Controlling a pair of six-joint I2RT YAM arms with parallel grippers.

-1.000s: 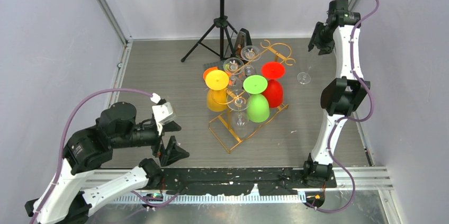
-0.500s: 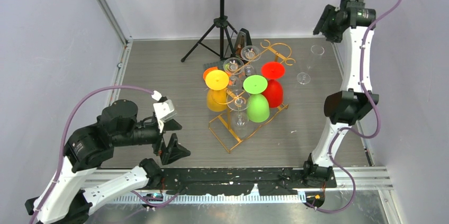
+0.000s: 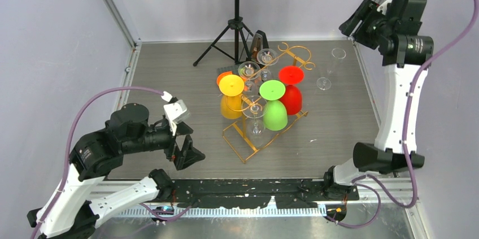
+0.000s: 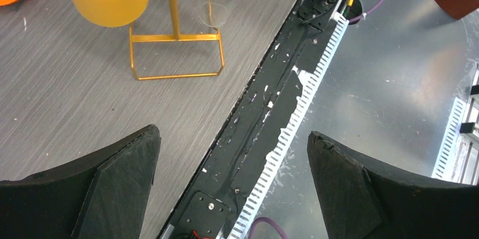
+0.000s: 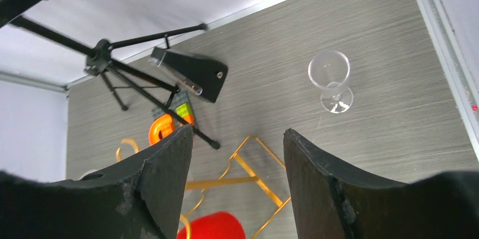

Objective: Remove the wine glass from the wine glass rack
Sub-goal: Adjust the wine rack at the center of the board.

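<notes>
The gold wire wine glass rack (image 3: 234,147) stands mid-table with yellow (image 3: 231,103), green (image 3: 275,112) and red (image 3: 292,95) glasses and clear ones (image 3: 255,119) hanging upside down on it. One clear wine glass (image 3: 329,70) stands upright on the table to the right of the rack, apart from it; the right wrist view shows it too (image 5: 330,78). My right gripper (image 3: 351,24) hangs high at the back right, open and empty (image 5: 237,134). My left gripper (image 3: 189,147) is held well up at the near left, wide open and empty (image 4: 233,134).
A black tripod music stand (image 3: 236,7) stands at the back, with a dark wedge-shaped object (image 3: 260,40) by its feet. An orange piece (image 3: 223,76) lies left of the rack. The black mounting rail (image 3: 254,188) runs along the near table edge.
My right arm has risen and pulled back to the right, away from the upright clear glass, with its jaws spreading wider. The left arm has barely shifted.
</notes>
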